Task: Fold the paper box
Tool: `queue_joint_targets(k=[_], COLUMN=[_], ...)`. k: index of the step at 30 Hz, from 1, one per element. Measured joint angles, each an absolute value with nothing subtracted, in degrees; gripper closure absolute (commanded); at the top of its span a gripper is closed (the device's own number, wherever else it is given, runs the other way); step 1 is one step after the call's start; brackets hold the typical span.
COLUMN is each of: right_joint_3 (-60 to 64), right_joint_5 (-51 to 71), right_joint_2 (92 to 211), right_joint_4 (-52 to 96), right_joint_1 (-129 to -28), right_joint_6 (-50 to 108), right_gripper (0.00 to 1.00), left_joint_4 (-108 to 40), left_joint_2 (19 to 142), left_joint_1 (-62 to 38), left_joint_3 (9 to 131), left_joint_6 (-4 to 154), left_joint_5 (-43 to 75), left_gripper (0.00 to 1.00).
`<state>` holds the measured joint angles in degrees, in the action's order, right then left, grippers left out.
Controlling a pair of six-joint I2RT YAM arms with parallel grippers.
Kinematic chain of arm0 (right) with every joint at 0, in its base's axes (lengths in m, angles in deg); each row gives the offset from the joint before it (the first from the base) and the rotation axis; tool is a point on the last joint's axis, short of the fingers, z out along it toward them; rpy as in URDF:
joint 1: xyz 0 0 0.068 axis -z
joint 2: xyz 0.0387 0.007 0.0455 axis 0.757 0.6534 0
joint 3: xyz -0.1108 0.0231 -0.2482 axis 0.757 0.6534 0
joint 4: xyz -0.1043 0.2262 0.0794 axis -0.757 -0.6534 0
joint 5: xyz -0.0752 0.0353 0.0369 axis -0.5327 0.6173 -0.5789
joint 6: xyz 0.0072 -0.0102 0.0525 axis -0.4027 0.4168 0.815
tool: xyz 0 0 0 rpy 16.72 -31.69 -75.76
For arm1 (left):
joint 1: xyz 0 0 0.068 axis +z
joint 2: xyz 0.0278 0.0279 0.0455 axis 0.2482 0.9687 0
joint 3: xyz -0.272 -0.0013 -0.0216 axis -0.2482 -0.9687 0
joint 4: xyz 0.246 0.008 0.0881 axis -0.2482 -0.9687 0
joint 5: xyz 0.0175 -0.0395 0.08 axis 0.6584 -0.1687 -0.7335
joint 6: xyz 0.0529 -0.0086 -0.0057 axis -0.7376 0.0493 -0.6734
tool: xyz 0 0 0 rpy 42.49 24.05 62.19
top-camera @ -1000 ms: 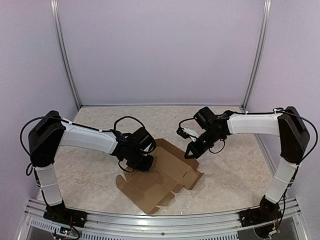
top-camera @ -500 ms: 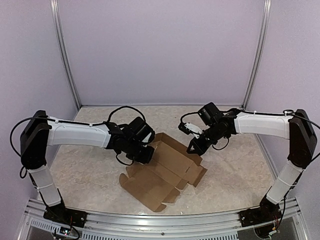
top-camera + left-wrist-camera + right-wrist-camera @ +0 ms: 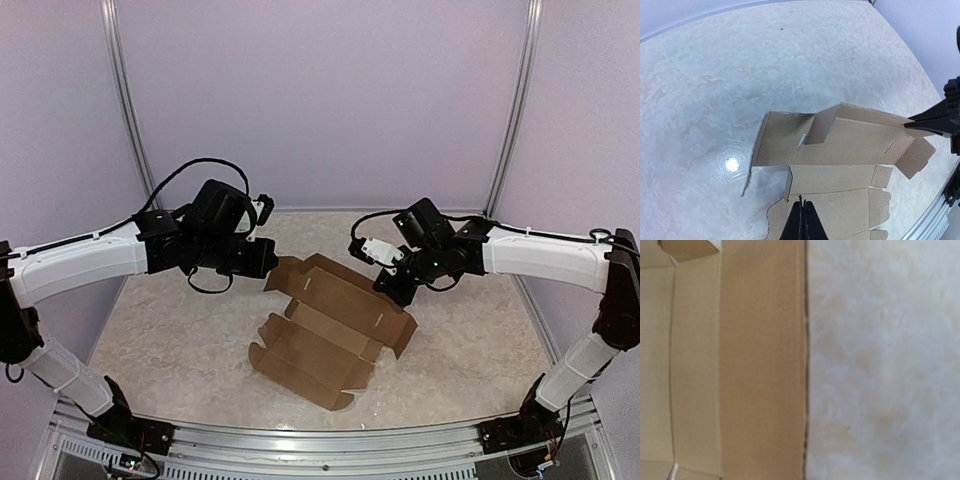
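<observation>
The paper box (image 3: 330,330) is a flat brown die-cut cardboard sheet with flaps, lying mid-table with its far panel tilted up. My left gripper (image 3: 270,258) hovers shut above the box's far-left corner and holds nothing. In the left wrist view its closed fingertips (image 3: 801,202) hang well above the box (image 3: 840,145). My right gripper (image 3: 393,288) is shut, its tip at the right end of the raised panel, and the left wrist view shows this right gripper (image 3: 912,122) too. The right wrist view shows only the box (image 3: 740,365) edge against the table; its fingers are not visible.
The marbled table top (image 3: 880,365) extends around the sheet. A metal rail (image 3: 320,445) runs along the near edge. Lavender walls and two upright frame posts (image 3: 128,110) enclose the back. A light glare spot (image 3: 731,164) sits left of the box.
My left arm has lifted off the box and swung up and to the left. The box has slid a little away and right, and its far panel has risen. The right gripper stayed at its right edge.
</observation>
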<state>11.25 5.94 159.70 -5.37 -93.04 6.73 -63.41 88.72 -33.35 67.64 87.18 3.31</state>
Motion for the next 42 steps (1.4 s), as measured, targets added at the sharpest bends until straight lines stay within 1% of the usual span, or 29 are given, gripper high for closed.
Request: queue_joint_targets(k=[10, 17, 19, 23, 26, 28, 29, 31, 34, 38, 42], right_joint_3=[15.29, 20.73, 21.59, 22.96, 24.21, 24.91, 25.35, 26.02, 26.37, 26.77, 27.36], right_joint_5=[-4.84, -9.08, -10.24, -13.49, -15.13, -15.72, -15.83, -15.77, -15.63, -15.11, -15.11], right_joint_2=[155.74, 152.64, 152.25, 152.25, 152.42, 152.84, 152.94, 153.01, 153.03, 153.03, 153.03], right_joint_4=[1.80, 9.43, 11.22, 16.21, 18.94, 20.43, 21.15, 21.96, 22.15, 22.87, 22.94], right_joint_1=[-99.01, -101.61, -102.02, -103.03, -103.53, -103.57, -103.57, -103.57, -103.57, -103.57, -103.57], right_joint_6=[-5.07, -16.43, -19.15, -24.17, -26.82, -27.95, -28.28, -28.67, -28.81, -28.61, -28.24], right_gripper=[1.00, 1.00, 1.00, 1.00, 1.00, 1.00, 1.00, 1.00, 1.00, 1.00, 1.00], left_joint_4=[-60.83, -54.84, -52.99, -50.21, -46.32, -43.43, -42.25, -40.77, -39.41, -39.11, -39.17], left_joint_2=[76.70, 71.80, 71.54, 72.11, 74.16, 76.39, 77.79, 80.89, 86.23, 90.86, 92.15], left_joint_1=[-28.17, -24.11, -22.95, -21.90, -21.81, -21.77, -21.70, -21.68, -21.66, -21.66, -21.70], left_joint_3=[59.07, 50.62, 47.88, 44.80, 43.77, 42.92, 42.46, 41.96, 42.46, 43.53, 44.93], left_joint_6=[87.73, 88.95, 89.41, 89.81, 89.65, 89.74, 89.59, 89.57, 89.35, 89.35, 89.33], left_joint_5=[-0.61, -0.12, 0.68, 2.50, 4.57, 5.89, 6.52, 7.90, 9.32, 10.17, 10.94], left_gripper=[1.00, 0.95, 0.89, 0.69, 0.49, 0.37, 0.33, 0.31, 0.31, 0.33, 0.37])
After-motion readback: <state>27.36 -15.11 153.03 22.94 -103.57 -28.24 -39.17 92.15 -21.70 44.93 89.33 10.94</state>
